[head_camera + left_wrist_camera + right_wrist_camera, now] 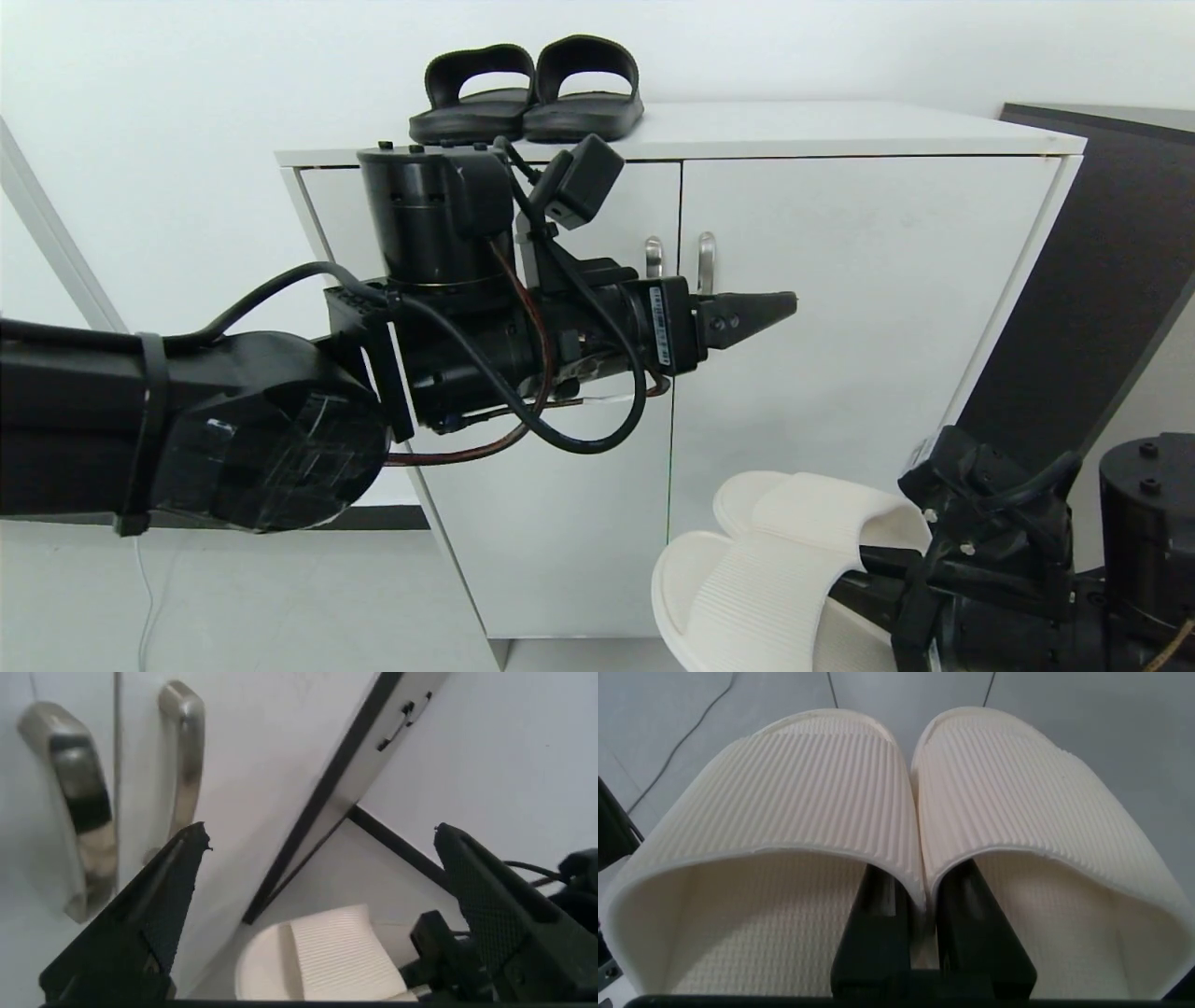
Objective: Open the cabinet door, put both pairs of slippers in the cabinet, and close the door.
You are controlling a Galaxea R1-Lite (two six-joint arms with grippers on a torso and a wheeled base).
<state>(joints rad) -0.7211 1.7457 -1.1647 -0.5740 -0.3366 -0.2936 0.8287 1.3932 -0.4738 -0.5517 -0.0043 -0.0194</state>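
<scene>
The white cabinet (840, 327) stands with both doors closed, its two metal handles (680, 259) side by side at the middle. A pair of black slippers (527, 93) rests on the cabinet top. My left gripper (775, 308) hovers just in front of the handles (79, 821), a little below them. In the left wrist view the left gripper (320, 833) is open with nothing between its fingers. Low at the right, my right gripper (878, 569) is shut on a pair of white ribbed slippers (775, 560), one finger (878, 933) under each strap, pinching the inner edges of the white slippers (785, 812) together.
A dark panel (1092, 280) leans against the wall right of the cabinet. A thin cable (145, 607) lies on the pale floor at the left. A white wall runs behind the cabinet.
</scene>
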